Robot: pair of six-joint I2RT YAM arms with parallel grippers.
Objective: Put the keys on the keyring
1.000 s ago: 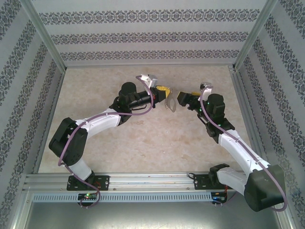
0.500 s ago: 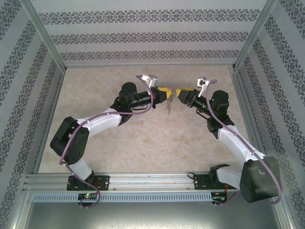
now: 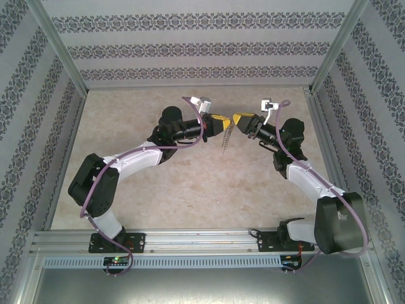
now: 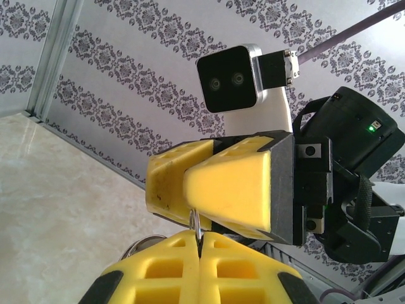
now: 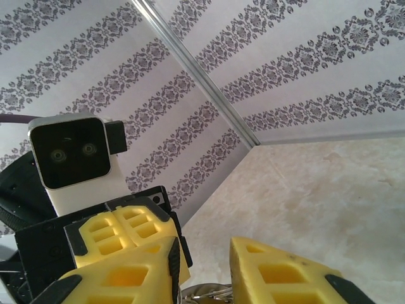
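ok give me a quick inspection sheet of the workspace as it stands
surface: beige marbled table
job's things: keyring pinched in the left gripper, its chain hanging below
clutter: nothing seen
grippers: left gripper shut on the keyring; right gripper tip to tip with it, fingers apart, grip unclear
cables: purple cable along each arm, no snag seen
surroundings: patterned walls, metal frame
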